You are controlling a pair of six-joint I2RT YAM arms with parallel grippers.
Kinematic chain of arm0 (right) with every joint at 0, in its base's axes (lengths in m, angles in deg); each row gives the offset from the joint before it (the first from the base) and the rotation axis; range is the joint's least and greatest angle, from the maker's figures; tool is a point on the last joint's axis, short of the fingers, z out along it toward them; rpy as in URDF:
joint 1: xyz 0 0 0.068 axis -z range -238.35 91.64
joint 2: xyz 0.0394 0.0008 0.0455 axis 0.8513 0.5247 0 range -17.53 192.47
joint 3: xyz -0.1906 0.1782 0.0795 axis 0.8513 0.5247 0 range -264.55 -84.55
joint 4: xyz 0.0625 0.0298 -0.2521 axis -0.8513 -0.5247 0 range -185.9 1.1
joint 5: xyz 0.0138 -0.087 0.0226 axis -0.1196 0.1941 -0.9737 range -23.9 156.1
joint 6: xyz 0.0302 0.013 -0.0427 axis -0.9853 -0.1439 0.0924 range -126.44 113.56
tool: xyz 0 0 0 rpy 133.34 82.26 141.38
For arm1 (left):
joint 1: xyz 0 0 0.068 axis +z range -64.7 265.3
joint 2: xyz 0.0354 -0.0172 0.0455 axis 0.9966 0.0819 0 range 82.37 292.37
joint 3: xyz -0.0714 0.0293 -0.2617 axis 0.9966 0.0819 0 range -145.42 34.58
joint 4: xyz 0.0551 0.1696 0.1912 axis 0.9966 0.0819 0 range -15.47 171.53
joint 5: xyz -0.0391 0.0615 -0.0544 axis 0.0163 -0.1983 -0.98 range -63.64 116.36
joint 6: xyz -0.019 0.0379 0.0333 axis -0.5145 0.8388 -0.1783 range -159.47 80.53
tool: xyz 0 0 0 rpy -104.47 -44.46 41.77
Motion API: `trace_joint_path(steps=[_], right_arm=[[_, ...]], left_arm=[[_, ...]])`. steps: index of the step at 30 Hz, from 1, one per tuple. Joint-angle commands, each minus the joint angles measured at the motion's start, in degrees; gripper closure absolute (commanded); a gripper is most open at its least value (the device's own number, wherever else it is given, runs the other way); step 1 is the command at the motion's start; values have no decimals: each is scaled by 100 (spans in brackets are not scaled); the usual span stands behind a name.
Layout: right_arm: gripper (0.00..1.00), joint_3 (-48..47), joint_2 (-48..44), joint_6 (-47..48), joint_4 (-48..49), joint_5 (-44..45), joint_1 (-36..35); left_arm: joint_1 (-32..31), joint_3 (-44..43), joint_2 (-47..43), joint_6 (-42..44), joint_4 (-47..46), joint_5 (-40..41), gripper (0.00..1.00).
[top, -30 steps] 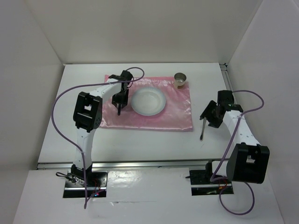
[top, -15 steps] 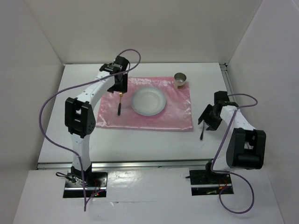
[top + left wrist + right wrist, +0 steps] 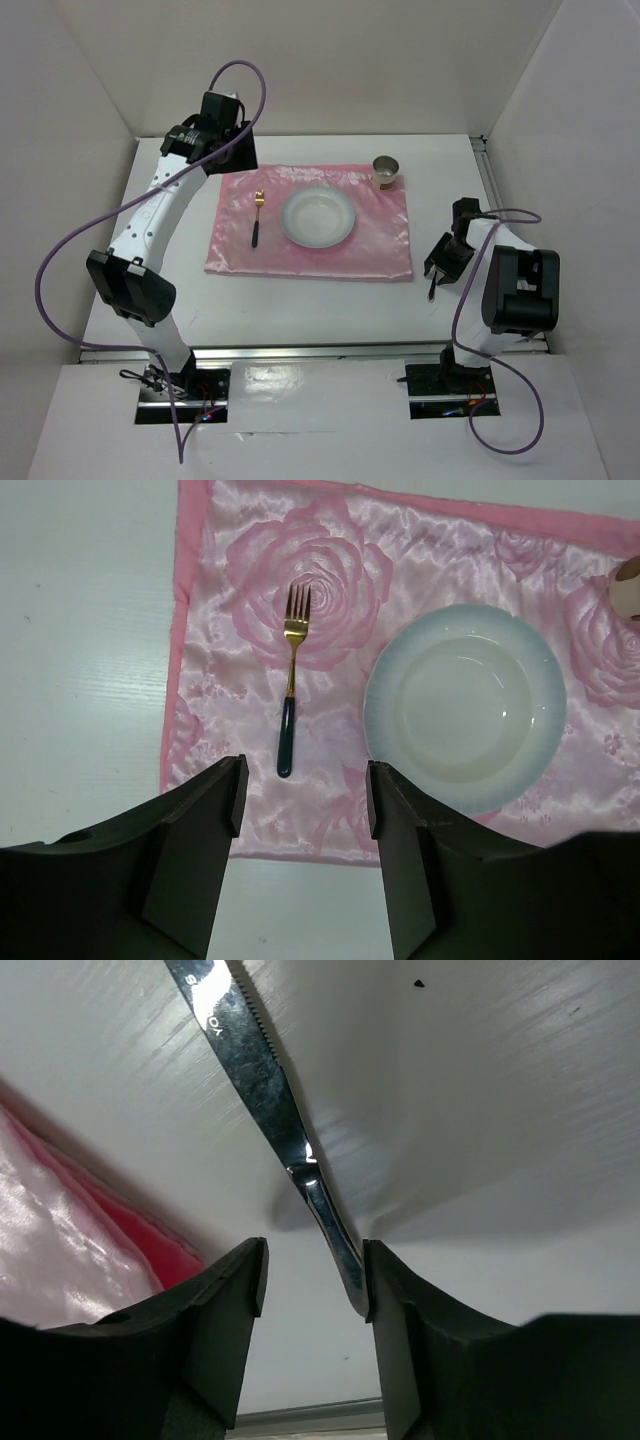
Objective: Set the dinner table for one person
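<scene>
Since a second ago the left arm has been pulling up and away toward the far left corner, leaving the fork behind, and the right arm has been folding in and sinking lower over the knife.

The left jaws are standing apart with nothing between them, hanging high above the pink cloth. The fork is lying flat on that cloth, just beside the plate on its left and not touching it, tines pointing to the far side. A small metal cup is sitting at the cloth's far right corner.

The right jaws are standing apart, straddling the knife's handle. The handle is lying close against one finger, with a clear gap at the other, so it is not clamped. The knife is resting on the bare white tabletop, just off the cloth's right edge.

The tabletop is carrying everything, filling the floor between the white walls, with silver rails running along its near and right edges.
</scene>
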Motion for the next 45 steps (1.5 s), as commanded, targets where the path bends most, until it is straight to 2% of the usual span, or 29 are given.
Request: trace_joint_path(steps=[1, 6, 11, 13, 18, 27, 31, 32, 38, 40, 42, 45], right_arm=[[50, -77, 179, -59, 173, -62, 47], [60, 64, 381, -120, 296, 87, 47], [90, 125, 276, -226, 366, 254, 47], [99, 64, 109, -226, 366, 438, 47], [99, -217, -532, -226, 174, 659, -120], [99, -1334, -499, 65, -415, 1160, -770], [90, -1246, -445, 65, -538, 1274, -770], [85, -1194, -358, 65, -539, 1274, -666], [67, -982, 116, -207, -539, 607, -296], [65, -781, 117, -260, -434, 553, -225], [51, -640, 117, -322, -223, 440, -173], [49, -455, 170, -489, -91, 439, -111]], left_arm=[[38, 110, -362, -65, -136, -143, 32], [38, 172, -416, -65, -189, -196, 32], [38, 172, -416, -117, -189, -196, 32], [38, 172, -416, -118, -189, -196, 32], [38, 225, -416, -118, -189, -301, 32], [38, 225, -363, -171, -241, -354, 32], [38, 225, -363, -171, -241, -416, 32], [38, 225, -363, -171, -241, -416, 32], [38, 278, -363, -171, -241, -416, 32], [38, 331, -363, -119, -241, -416, 32], [38, 383, -363, -118, -241, -468, 32], [38, 383, -363, -118, -294, -626, 32]])
